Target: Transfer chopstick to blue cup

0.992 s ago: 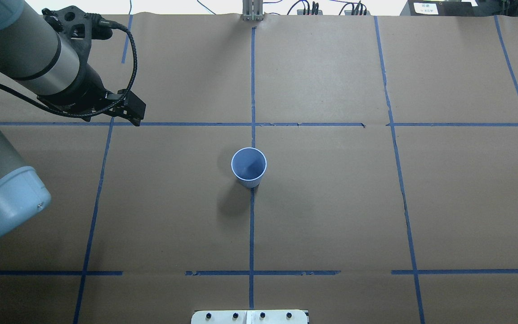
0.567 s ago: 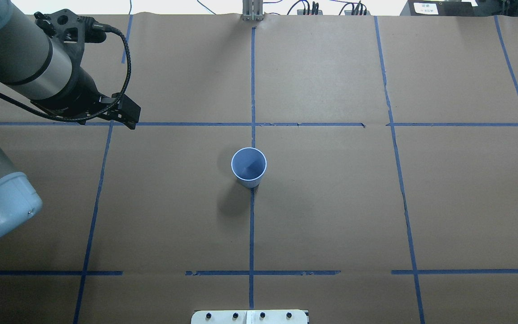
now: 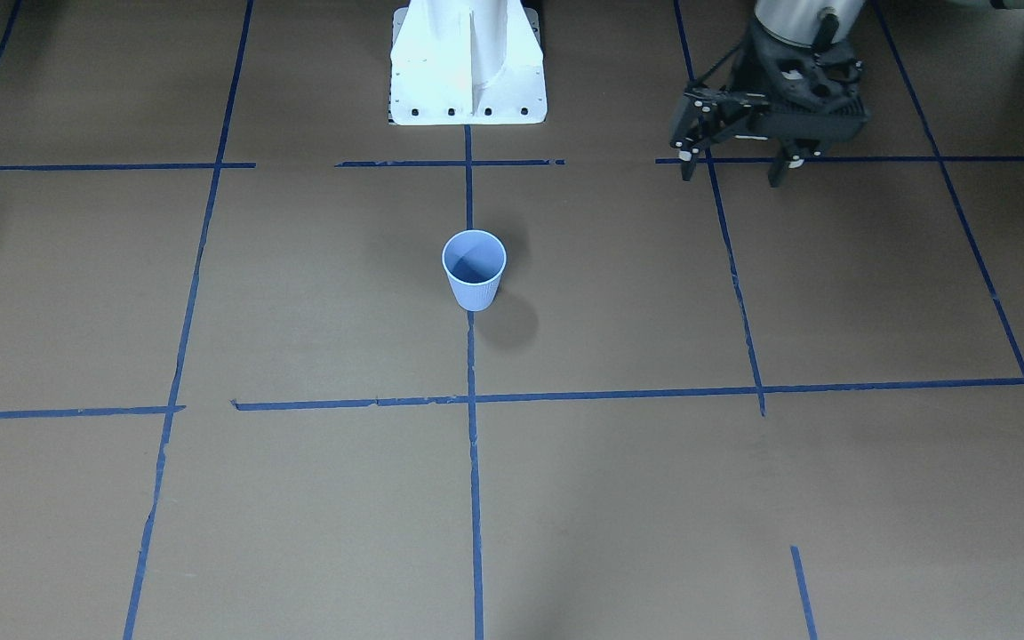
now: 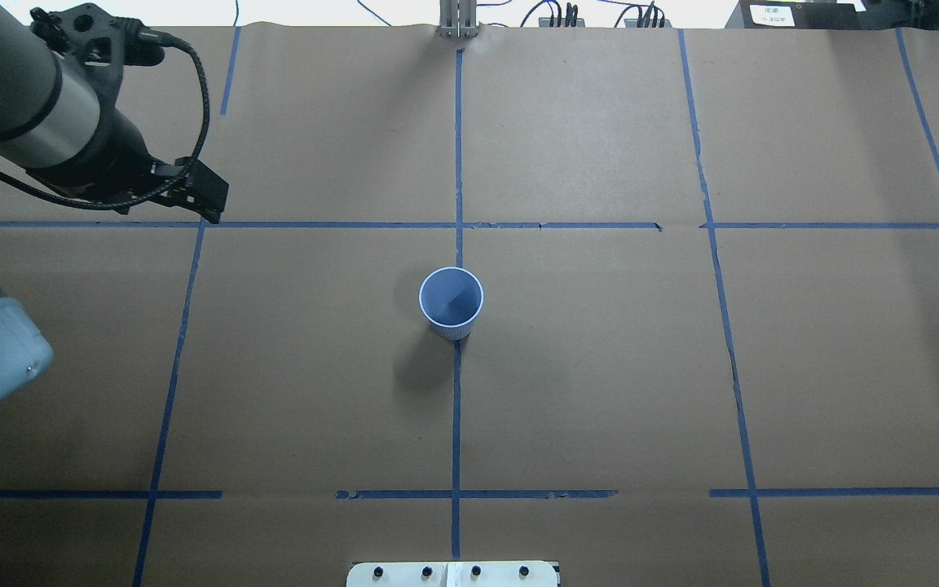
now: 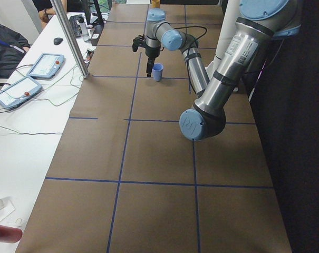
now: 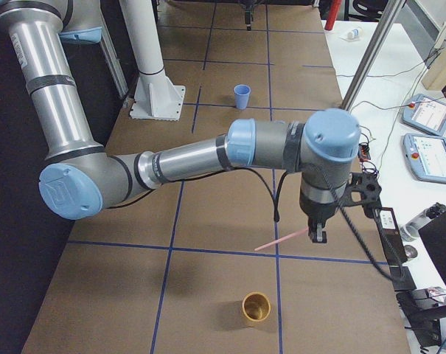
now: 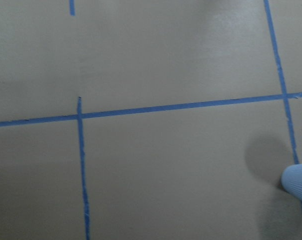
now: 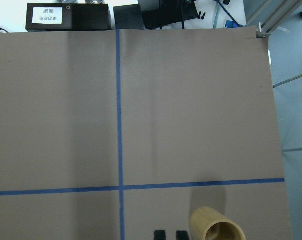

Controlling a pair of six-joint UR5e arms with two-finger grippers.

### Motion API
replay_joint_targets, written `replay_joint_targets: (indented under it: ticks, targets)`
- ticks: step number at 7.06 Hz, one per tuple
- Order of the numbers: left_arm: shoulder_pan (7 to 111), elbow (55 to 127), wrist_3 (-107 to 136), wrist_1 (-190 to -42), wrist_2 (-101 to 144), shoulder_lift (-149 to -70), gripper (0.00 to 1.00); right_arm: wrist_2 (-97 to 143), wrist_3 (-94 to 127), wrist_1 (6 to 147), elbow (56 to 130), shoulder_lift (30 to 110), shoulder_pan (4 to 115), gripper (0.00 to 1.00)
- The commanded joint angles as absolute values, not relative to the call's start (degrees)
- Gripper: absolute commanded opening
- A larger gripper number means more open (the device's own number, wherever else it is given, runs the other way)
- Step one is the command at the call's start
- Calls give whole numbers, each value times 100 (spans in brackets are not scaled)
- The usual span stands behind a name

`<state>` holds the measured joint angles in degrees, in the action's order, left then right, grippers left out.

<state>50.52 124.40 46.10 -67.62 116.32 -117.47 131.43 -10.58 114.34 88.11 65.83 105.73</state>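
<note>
Exterior right view shows the right tool (image 6: 315, 237) clenched on the chopstick (image 6: 281, 240), a thin pink stick that juts sideways from the fingers, close to level, above the worktop (image 6: 208, 295). Its gripped end is hidden inside the grip. In the right wrist-mounted view only two dark fingertips (image 8: 159, 234) show at the bottom edge, close together, and the stick cannot be made out there. Near them in that picture a bamboo-coloured cup (image 8: 215, 226) stands upright on the brown paper, partly cut off by the frame. The right arm (image 6: 186, 158) stretches out nearly level, its wrist turned so that the tool points straight down.

The blue cup (image 4: 451, 303) stands upright on a blue tape line (image 4: 456, 408) at the middle of the worktop, well apart from the chopstick and from the bamboo-coloured cup.

The left tool (image 3: 731, 176) hangs over a tape crossing, well apart from the blue cup, its fingers spread wide and gripping nothing. The left arm (image 4: 13, 90) enters at the overhead view's left edge. The left wrist-mounted view catches only a ribbed sliver of the blue cup at its right edge. A white base plate (image 3: 468, 71) sits at the robot's side of the worktop.
</note>
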Motion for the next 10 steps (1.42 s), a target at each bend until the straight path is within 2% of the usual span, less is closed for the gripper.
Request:
replay_joint_targets:
  ticks: [1, 3, 7, 10]
  targets:
    - [5508, 12437, 3434, -6750, 11637, -11288, 100, 13086, -305, 12706, 9332, 5584, 9638, 0]
    - [6070, 12410, 2229, -6759, 11680, -10848, 100, 13612, 2053, 12630, 10174, 5390, 8531, 0]
    - [7038, 12244, 444, -6759, 11909, -10292, 100, 12819, 5440, 12088, 11195, 4633, 6527, 0]
    - [7785, 11350, -752, -6837, 12118, -10301, 100, 10676, 6912, 11795, 11241, 3825, 4804, 0]
